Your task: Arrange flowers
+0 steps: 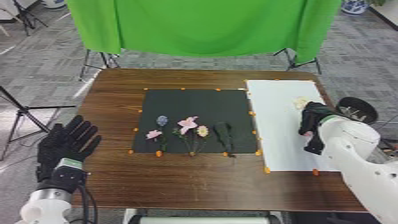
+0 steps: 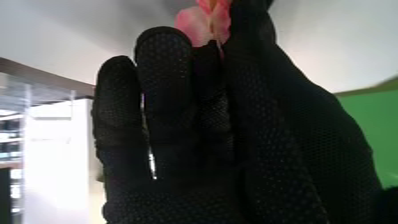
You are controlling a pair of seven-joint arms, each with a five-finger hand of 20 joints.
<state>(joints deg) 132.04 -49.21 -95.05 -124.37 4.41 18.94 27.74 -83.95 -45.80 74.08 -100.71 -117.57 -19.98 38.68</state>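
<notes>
Black-gloved right hand point(image 1: 314, 117), frame right, pinched a pink-petalled flower point(image 2: 194, 25) over the white sheet point(image 1: 275, 110); left hand point(image 1: 64, 145) spread at the brown wooden table's point(image 1: 115, 175) left edge.

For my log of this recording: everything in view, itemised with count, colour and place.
wooden table: one, brown, centre
square sheet: one, black, mid-table
rectangular sheet: one, white, table's right side
flower spike: one, blue, black sheet
small flower: one, pink, below the spike
larger bloom: one, pink, black sheet
daisy-like flower: one, cream, beside the bloom
leaf-like piece: one, dark, black sheet's right side
pale flower: one, cream, white sheet
held flower: one, pink, at the right hand's fingertips
markers: several, orange, around both sheets
round object: one, black, beyond the right hand
cloth backdrop: one, green, behind the table
left hand: one, black-gloved, table's left edge
right hand: one, black-gloved, over the white sheet
</notes>
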